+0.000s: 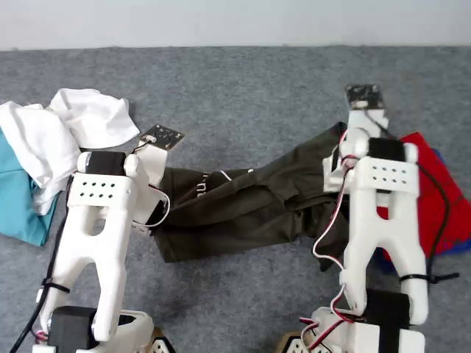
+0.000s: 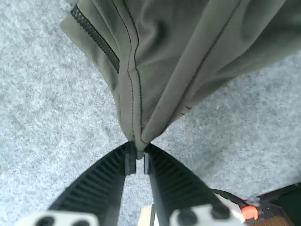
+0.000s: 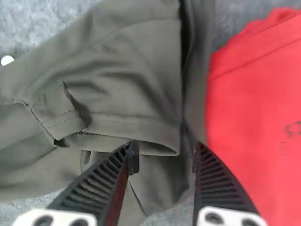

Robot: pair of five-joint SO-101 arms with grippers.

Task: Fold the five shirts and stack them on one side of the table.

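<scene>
On the grey table (image 1: pixel 243 88), the olive shirt (image 1: pixel 235 209) lay centrally. Our left end effector (image 2: pixel 139 157) pinched its edge; the right end effector (image 3: pixel 164 155) gaped over its sleeve. We judged spreading underway; the right must clamp next.

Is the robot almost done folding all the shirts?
Not nearly. A red shirt lies on a blue shirt at one side, maybe a started stack. Right now the left gripper pinches the dark green shirt, spread mid-table, with the right gripper open over its other end. The white shirt and teal shirt lie heaped, not yet folded.
</scene>
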